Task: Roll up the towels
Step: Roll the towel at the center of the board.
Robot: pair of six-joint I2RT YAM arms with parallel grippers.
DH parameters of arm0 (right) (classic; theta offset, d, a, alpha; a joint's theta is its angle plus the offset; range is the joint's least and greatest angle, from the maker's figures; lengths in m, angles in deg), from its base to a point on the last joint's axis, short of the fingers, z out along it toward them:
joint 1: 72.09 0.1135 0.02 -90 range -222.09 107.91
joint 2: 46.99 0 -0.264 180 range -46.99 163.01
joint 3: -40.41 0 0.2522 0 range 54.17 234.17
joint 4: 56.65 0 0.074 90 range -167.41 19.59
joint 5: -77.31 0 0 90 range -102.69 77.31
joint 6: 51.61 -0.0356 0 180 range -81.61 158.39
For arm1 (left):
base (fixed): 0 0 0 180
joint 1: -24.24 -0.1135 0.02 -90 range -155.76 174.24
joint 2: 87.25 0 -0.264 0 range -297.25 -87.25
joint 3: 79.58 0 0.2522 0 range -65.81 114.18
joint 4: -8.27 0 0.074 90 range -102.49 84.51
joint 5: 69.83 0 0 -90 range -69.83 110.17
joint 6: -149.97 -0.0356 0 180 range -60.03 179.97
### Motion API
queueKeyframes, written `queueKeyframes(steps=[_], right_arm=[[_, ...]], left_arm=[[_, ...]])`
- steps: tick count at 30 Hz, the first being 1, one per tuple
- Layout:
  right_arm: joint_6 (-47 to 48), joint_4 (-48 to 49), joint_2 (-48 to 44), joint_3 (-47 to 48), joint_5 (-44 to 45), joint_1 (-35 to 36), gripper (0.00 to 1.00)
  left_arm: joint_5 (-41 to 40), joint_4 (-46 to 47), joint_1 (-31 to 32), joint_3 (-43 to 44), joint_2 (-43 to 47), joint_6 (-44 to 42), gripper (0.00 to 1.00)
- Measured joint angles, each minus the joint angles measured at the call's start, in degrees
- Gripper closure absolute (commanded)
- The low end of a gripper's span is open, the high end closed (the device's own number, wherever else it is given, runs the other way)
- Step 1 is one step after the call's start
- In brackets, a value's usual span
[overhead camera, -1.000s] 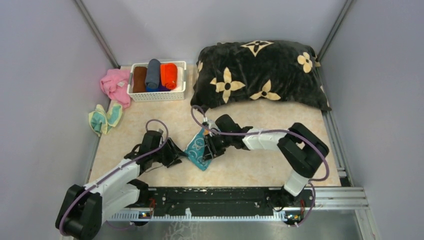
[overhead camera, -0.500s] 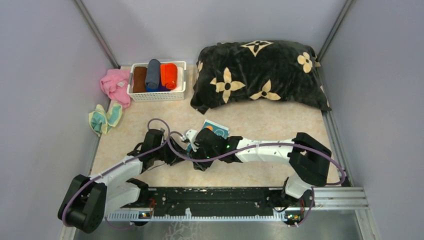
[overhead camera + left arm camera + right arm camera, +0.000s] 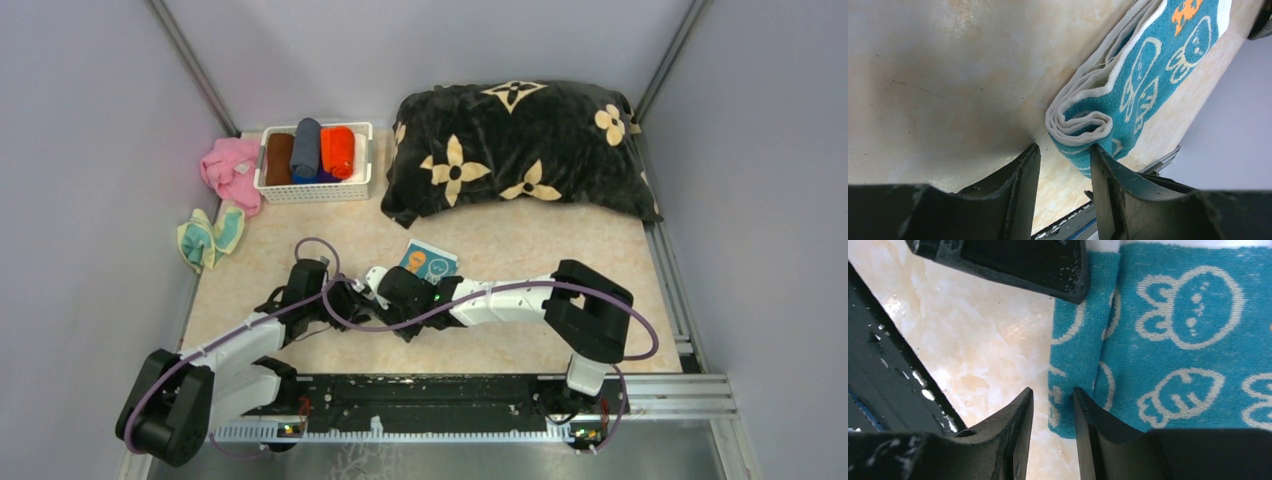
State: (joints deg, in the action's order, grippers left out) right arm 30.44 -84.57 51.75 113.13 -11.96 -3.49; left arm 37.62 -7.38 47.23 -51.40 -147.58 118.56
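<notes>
Your teal towel [image 3: 428, 262] with the pale print is lying on the table [image 3: 520, 240] mid-way across, near the black cushion with cream flowers [image 3: 520, 150] but not touching it. Both arms meet at its near-left end. That end is curled over into a loose roll of a few layers, with the white backing showing.

Your left gripper [image 3: 1063, 152] has its fingers a little apart with bare table in the gap. The rolled end sits right at the tips, up against 1 finger, and nothing is being squeezed. Your right gripper [image 3: 1052, 396] is only narrowly parted too. It's straddling the towel's edge, with some cloth and some table between the fingers, and it doesn't look clamped.

Back left, the white basket [image 3: 315, 190] holds rolled cloths side by side: 1 brown, 1 grey-blue and the orange-red towel [image 3: 338, 152]. The pale yellow towel with teal patches [image 3: 210, 235] lies crumpled by the left wall, and a pink cloth [image 3: 228, 168] sits just beside the basket.
</notes>
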Motion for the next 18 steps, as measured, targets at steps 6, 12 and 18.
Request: queueKeyframes(steps=[6, 12, 18], right_arm=[[0.70, -0.59, 0.31, 0.39, 2.67, 0.04, 0.64], [2.01, -0.70, 2.73, 0.85, 5.29, 0.79, 0.64], [4.00, -1.07, 4.26, 1.95, 8.41, 2.64, 0.64]], left_arm=[[0.00, 0.02, 0.00, 0.00, 0.00, 0.09, 0.51], [0.00, 0.04, 0.00, 0.00, -0.07, 0.09, 0.51], [0.13, 0.48, 0.00, 0.00, -0.37, 0.15, 0.49]])
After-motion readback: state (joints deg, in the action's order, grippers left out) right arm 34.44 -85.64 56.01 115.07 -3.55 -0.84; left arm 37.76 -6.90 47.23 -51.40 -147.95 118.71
